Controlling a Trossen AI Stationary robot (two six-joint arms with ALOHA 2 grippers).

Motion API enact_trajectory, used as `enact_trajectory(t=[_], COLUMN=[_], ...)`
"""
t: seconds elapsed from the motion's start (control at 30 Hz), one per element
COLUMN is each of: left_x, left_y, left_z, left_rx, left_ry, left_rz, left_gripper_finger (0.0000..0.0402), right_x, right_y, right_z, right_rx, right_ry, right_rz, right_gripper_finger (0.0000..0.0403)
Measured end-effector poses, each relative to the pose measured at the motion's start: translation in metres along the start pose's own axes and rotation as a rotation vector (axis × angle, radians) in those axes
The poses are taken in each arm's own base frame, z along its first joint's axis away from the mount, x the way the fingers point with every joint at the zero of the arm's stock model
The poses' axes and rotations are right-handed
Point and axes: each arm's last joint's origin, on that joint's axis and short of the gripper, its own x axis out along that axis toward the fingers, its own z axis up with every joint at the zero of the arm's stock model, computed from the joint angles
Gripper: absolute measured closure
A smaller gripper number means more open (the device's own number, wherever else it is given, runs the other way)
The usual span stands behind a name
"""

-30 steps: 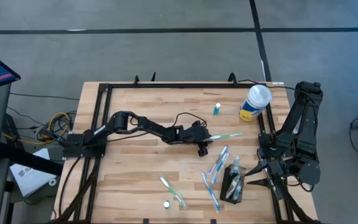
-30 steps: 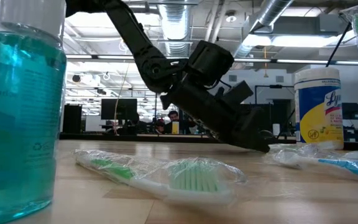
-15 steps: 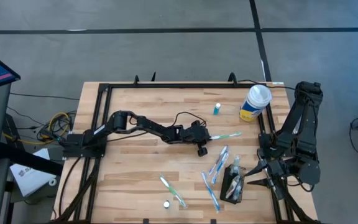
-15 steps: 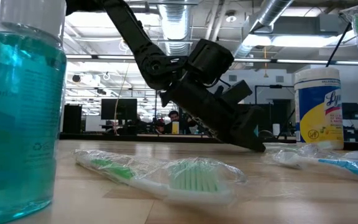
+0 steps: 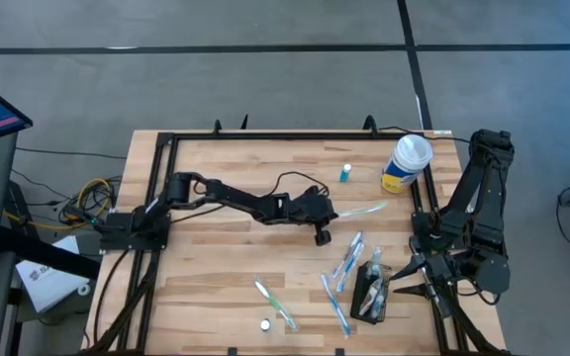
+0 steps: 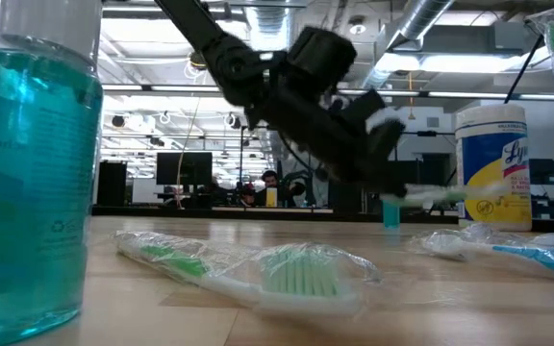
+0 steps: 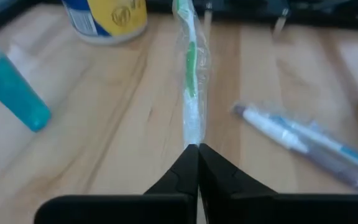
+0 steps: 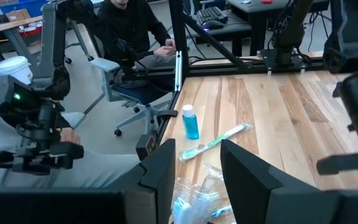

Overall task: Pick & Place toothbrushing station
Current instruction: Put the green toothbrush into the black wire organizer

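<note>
A wrapped green toothbrush [image 5: 361,210] is gripped at one end by the closed left gripper [image 5: 331,213] and is held clear of the wooden table [image 5: 216,272] near its middle, as the low view shows. The right gripper [image 8: 194,180] is parked at the right edge of the table with its fingers apart and nothing between them. The toothbrushing station [image 5: 371,292] is seen at the near right of the table, with wrapped toothbrushes [image 5: 346,262] lying just beside it. A wipes canister [image 5: 405,164] and a small blue bottle [image 5: 345,173] stand at the far right.
</note>
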Motion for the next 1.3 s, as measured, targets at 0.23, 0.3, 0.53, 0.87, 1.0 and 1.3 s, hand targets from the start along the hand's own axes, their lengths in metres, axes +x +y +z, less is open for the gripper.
enact_trajectory(t=[0.23, 0.3, 0.53, 0.87, 1.0, 1.3], left_x=[-0.018, -0.025, -0.052, -0.095, -0.107, -0.124], left_y=[0.0, -0.002, -0.013, -0.026, -0.035, -0.061], left_z=[0.021, 0.03, 0.059, 0.097, 0.103, 0.107], left_rx=[0.0, -0.002, 0.02, 0.082, 0.114, 0.205], left_ry=[-0.017, -0.038, -0.122, -0.241, -0.269, -0.312], left_rz=[0.029, 0.03, 0.0, -0.032, -0.016, 0.018], left_gripper_finger=[0.04, 0.04, 0.0401, 0.0401, 0.0401, 0.0401], right_x=[0.0, 0.0, 0.0, 0.001, 0.002, 0.001], right_y=[0.0, 0.0, 0.0, -0.002, -0.004, -0.007], right_z=[0.0, 0.0, 0.0, 0.001, 0.002, 0.003], right_rx=[0.0, 0.0, -0.002, -0.028, -0.054, -0.093], right_ry=[-0.001, -0.001, -0.001, -0.017, -0.043, -0.093], right_rz=[0.0, 0.0, -0.001, -0.038, -0.093, -0.209], right_gripper_finger=[0.0285, 0.0285, 0.0285, 0.0285, 0.0285, 0.0285])
